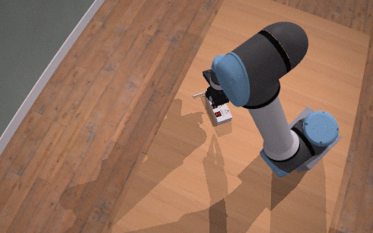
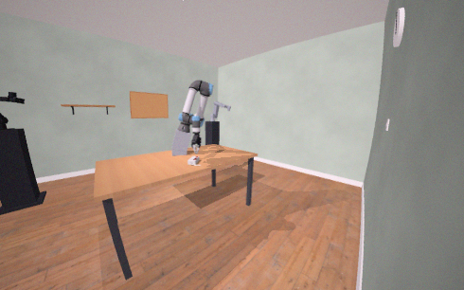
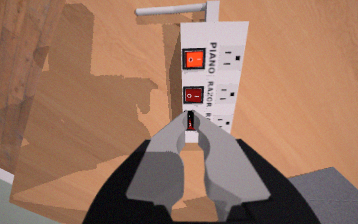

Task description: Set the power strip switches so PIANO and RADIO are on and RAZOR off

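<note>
The white power strip (image 3: pixel 211 80) lies face up on the wooden table, with its labels showing. The PIANO switch (image 3: pixel 193 59) glows bright orange-red. The RAZOR switch (image 3: pixel 193 94) below it is a darker red. The third switch (image 3: pixel 190 121) is mostly hidden behind my fingertips, and its label is cut off. My gripper (image 3: pixel 189 111) is shut, with its tips together right over that third switch; I cannot tell whether they touch it. In the overhead view the strip (image 1: pixel 218 110) shows below the wrist, with one red switch visible. In the room view the strip (image 2: pixel 193 161) lies near the table's far end.
A short grey cable stub (image 3: pixel 172 9) sticks out of the strip's far end. The arm's base (image 1: pixel 314 137) stands on the table to the right of the strip. A dark pedestal with a camera arm (image 2: pixel 9 166) stands on the floor, far from the table.
</note>
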Tool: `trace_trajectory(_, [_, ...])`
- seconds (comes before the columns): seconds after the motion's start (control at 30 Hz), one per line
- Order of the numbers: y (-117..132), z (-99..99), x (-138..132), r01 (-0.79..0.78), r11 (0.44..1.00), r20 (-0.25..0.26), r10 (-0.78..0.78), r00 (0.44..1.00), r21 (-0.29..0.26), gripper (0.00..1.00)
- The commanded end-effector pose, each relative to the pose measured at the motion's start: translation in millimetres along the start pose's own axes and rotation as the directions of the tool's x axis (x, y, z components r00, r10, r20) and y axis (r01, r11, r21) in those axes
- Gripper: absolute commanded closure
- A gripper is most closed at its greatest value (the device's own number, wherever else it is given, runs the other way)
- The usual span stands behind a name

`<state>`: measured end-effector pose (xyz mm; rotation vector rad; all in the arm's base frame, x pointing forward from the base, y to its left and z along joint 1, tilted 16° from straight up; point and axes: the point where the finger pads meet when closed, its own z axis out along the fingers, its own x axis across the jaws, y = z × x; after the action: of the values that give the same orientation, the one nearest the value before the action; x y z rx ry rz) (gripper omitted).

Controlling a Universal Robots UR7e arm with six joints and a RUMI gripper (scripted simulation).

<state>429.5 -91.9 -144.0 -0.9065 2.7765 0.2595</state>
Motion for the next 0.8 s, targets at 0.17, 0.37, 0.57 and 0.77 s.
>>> trace_trajectory(0.17, [-0.4, -0.8, -0.1, 0.000, 1.000, 0.000, 0.000, 1.000, 0.001, 1.00])
trace_trajectory(0.37, [-0.4, -0.8, -0.1, 0.000, 1.000, 0.000, 0.000, 1.000, 0.001, 1.00])
trace_trajectory(0.57, [17.6, -5.8, 4.9, 0.000, 1.000, 0.000, 0.000, 1.000, 0.001, 1.00])
trace_trajectory(0.77, [45.4, -12.6, 12.5, 0.000, 1.000, 0.000, 0.000, 1.000, 0.001, 1.00])
